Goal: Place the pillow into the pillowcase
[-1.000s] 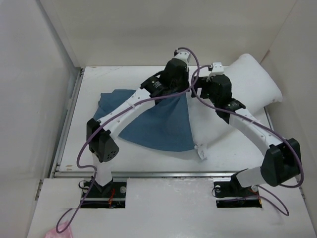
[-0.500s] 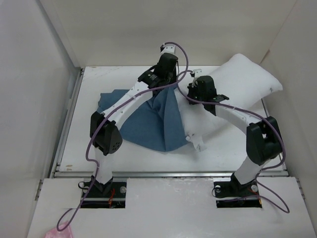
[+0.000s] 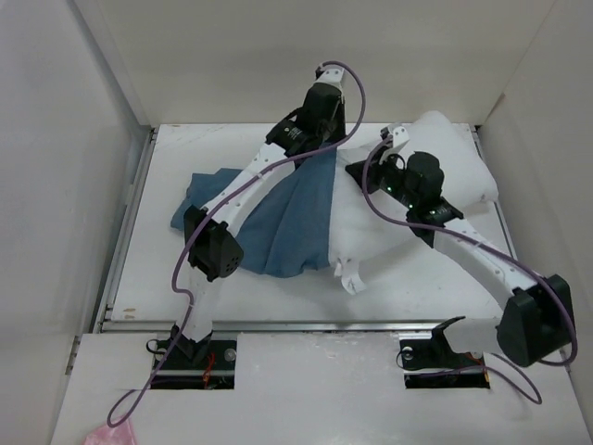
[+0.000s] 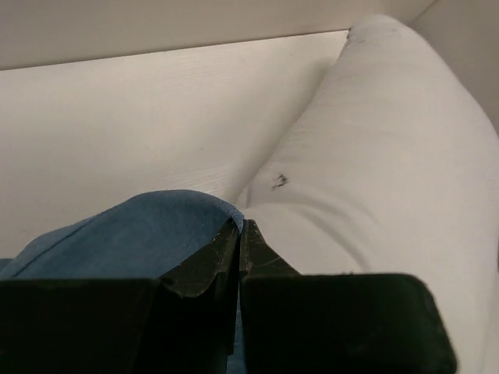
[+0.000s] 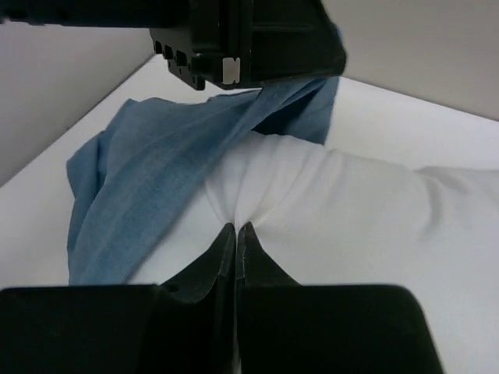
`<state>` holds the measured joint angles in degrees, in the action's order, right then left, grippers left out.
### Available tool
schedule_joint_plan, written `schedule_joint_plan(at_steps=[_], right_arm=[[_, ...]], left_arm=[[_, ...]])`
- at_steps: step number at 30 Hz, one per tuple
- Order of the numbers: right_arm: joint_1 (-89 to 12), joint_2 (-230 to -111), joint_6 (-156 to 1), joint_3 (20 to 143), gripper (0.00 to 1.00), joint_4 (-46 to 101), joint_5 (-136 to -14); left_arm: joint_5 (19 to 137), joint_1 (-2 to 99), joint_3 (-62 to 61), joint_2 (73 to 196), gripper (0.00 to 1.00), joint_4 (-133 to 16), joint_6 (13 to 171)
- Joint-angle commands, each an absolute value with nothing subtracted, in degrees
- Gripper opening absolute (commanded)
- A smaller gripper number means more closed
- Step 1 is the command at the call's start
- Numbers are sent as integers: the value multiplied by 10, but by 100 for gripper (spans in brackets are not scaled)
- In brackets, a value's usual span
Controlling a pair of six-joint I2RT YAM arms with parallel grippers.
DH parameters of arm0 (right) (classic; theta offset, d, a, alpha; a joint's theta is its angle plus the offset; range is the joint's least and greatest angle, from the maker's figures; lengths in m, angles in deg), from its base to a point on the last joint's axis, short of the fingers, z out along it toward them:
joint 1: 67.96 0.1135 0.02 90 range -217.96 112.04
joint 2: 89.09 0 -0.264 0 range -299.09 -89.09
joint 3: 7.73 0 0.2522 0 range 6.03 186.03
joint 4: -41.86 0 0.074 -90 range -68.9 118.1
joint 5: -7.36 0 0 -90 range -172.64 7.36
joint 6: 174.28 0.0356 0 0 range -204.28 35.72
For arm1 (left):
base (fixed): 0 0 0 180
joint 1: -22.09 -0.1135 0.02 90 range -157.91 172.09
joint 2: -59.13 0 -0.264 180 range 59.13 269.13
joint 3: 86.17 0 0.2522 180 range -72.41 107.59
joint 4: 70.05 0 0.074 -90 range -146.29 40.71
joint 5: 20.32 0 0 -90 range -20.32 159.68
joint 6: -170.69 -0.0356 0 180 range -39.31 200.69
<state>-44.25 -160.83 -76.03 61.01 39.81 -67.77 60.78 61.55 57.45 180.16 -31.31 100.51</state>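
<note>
- Pillow (image 5: pixel 366 210): right pincer (image 5: pixel 235 231) closed on a thin pinch of it; could slip free.
- Pillowcase (image 4: pixel 140 226): left pincer (image 4: pixel 240 231) clamps its edge; mouth may sag closed.

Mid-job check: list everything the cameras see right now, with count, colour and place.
plump white stuffed pillow: one, white, far right of the table
limp blue fabric pillowcase: one, blue-teal, middle left, against the pillow, one edge held up
small tag: one, white, at the pillow's near corner
flat table: one, white, under everything
crumpled pink item: one, pink, near-left ledge, off the table; cannot tell what it is
left gripper: one, black, shut on the pillowcase's raised edge
right gripper: one, black, shut on a pinch of pillow fabric
</note>
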Motion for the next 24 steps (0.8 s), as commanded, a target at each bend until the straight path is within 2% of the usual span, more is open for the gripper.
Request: schedule_joint_plan(at_steps=[1, 6, 9, 11, 14, 15, 16, 17, 18, 19, 22, 24], right_arm=[[-437, -1690, -723, 602, 0, 540, -608], [-437, -1809, -615, 617, 0, 750, -691], [-459, -1881, -503, 610, 0, 919, -672], [-459, -1905, -477, 603, 0, 954, -680], [-464, -1928, -477, 630, 0, 916, -685], [-464, -1928, -477, 635, 6, 904, -676], [-469, -1928, -477, 635, 13, 866, -676], [-469, -1918, -477, 641, 21, 839, -669], [-476, -1909, -487, 641, 30, 806, -669], [-476, -1882, -504, 641, 44, 732, -684], [-476, -1811, -534, 636, 55, 617, -744], [-476, -1773, -554, 625, 57, 537, -778]], left_arm=[[657, 639, 618, 1786, 0, -348, 992], [700, 699, 576, 1745, 0, -348, 977], [727, 718, 489, 1714, 0, -383, 985], [733, 718, 489, 1730, 0, -370, 993], [727, 718, 489, 1744, 6, -320, 1004], [721, 718, 470, 1744, 12, -315, 1010], [696, 718, 458, 1736, 25, -315, 1010], [677, 718, 445, 1726, 61, -315, 1010], [656, 718, 433, 1703, 81, -315, 1010], [611, 718, 411, 1690, 100, -315, 1010], [555, 705, 374, 1630, 100, -308, 1023], [514, 696, 352, 1600, 100, -313, 1031]])
